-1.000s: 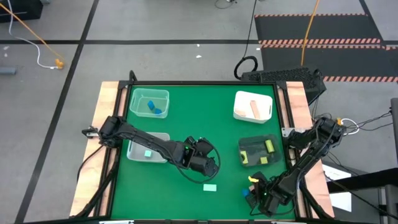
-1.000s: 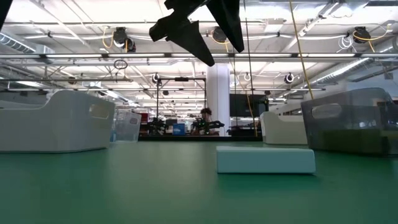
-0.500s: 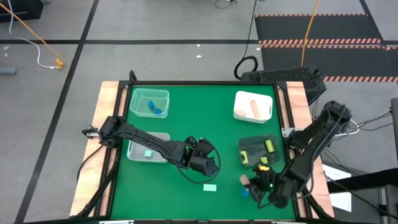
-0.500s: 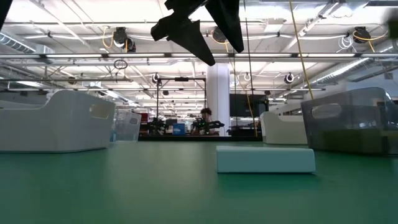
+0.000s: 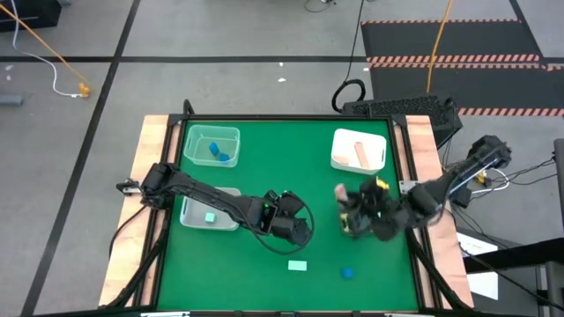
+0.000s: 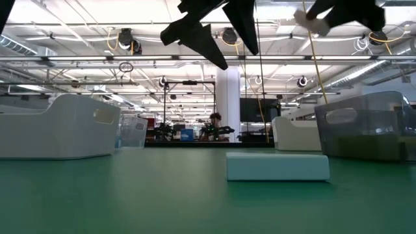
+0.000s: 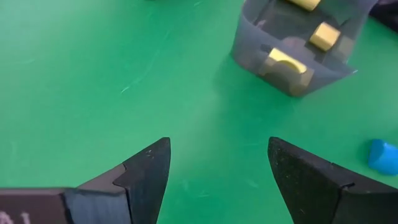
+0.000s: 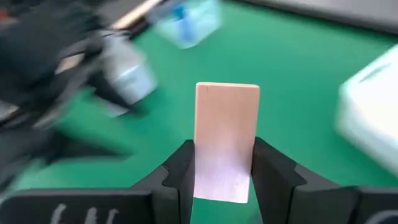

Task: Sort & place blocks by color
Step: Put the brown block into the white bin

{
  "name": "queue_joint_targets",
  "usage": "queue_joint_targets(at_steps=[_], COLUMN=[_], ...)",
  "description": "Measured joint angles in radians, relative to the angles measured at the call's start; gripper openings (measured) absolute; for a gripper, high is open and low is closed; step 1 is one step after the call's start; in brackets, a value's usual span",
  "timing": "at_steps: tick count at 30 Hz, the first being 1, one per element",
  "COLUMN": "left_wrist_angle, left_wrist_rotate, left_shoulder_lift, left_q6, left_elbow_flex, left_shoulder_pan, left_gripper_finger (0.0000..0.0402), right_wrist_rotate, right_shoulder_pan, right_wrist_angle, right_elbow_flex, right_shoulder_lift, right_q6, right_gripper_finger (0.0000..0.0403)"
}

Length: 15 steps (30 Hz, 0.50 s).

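My right gripper [image 5: 344,195] is shut on a tan wooden block [image 8: 226,134], high over the dark tray [image 5: 355,227] at the right. That tray holds yellow-green blocks [image 5: 382,207]. My left gripper [image 5: 298,231] hangs open and empty above the table's middle, its fingers spread in the left wrist view [image 7: 217,168]. A mint bar [image 5: 298,264] lies flat near the front edge and also shows in the low view [image 6: 277,167]. A blue block [image 5: 348,273] lies on the mat right of the mint bar. My right gripper pinches the tan block between its two fingers [image 8: 273,171], on its two long sides at its near end [image 8: 224,177]. The rest of the block sticks out past the fingertips. The fingers point toward the table's left. The block is lifted clear [image 6: 312,23], high above the table.
A white tray [image 5: 339,160] at the far right holds a tan block [image 5: 363,152]. A clear tray [image 5: 231,134] at the far left holds blue blocks. A tray [image 5: 189,216] at the left holds a mint block. Bare green mat lies in the middle.
My right gripper has risen from the near right corner and gone toward the far edge with the tan block, which is now lifted clear over the dark tray. The blue block has stayed on the mat.
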Motion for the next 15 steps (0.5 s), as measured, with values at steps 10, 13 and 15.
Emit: queue_joint_targets(at_steps=[10, 13, 15], left_wrist_angle=[0.143, 0.179, 0.204], left_wrist_rotate=[0.001, 0.001, 0.000], left_shoulder_lift=[0.000, 0.000, 0.000], left_q6=[-0.019, -0.019, -0.015], left_elbow_flex=[0.000, 0.000, 0.000], left_shoulder_pan=[-0.005, -0.005, -0.001], left_gripper_finger=[0.0271, 0.0271, 0.0271], right_wrist_rotate=[-0.014, -0.014, -0.015], right_shoulder_pan=[-0.379, -0.480, -0.538], right_wrist_angle=[-0.357, -0.390, -0.383], right_elbow_flex=[0.000, 0.000, 0.000], right_shoulder_lift=[-0.115, -0.128, -0.129], right_q6=[-0.076, -0.170, -0.236], right_gripper_finger=[0.0108, 0.0110, 0.0119])
